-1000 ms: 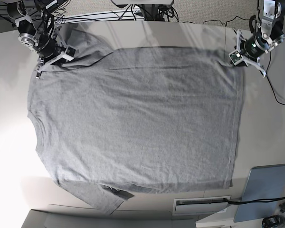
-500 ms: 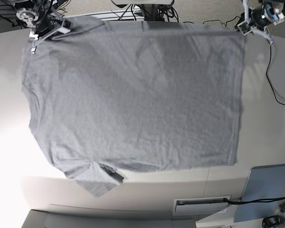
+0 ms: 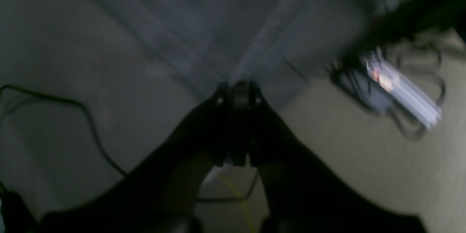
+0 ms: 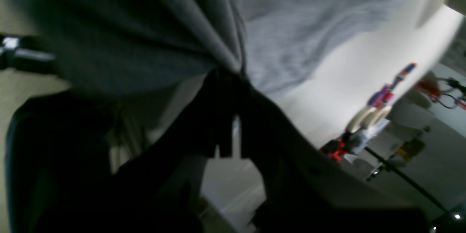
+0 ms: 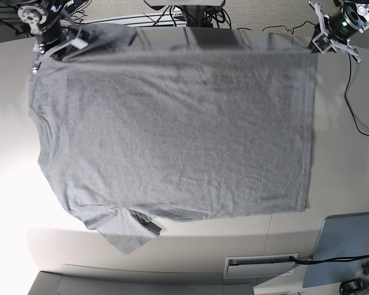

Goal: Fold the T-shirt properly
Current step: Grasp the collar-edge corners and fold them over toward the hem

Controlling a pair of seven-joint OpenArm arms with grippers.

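The heather-grey T-shirt [image 5: 172,129] hangs stretched over the white table [image 5: 350,166], plain side showing, its top edge held up at the far side. The collar is at the left edge and one sleeve [image 5: 126,230] trails at the near left. My right gripper [image 5: 49,46] is shut on the shirt's far left corner; in the right wrist view the fabric [image 4: 153,32] bunches at the fingertips [image 4: 227,76]. My left gripper [image 5: 317,46] is shut on the far right hem corner; in the left wrist view the cloth [image 3: 225,22] fans out from the closed tips [image 3: 238,93].
A grey pad [image 5: 341,246] lies at the near right corner and a white slotted tray [image 5: 261,265] beside it. A black cable [image 5: 357,110] runs along the right edge. Cables and a power strip [image 3: 397,87] lie beyond the table's far side.
Both grippers lifted the shirt's far edge up and back from the table. The lower hem and sleeve slid toward the far side. In the last half second both grippers kept moving.
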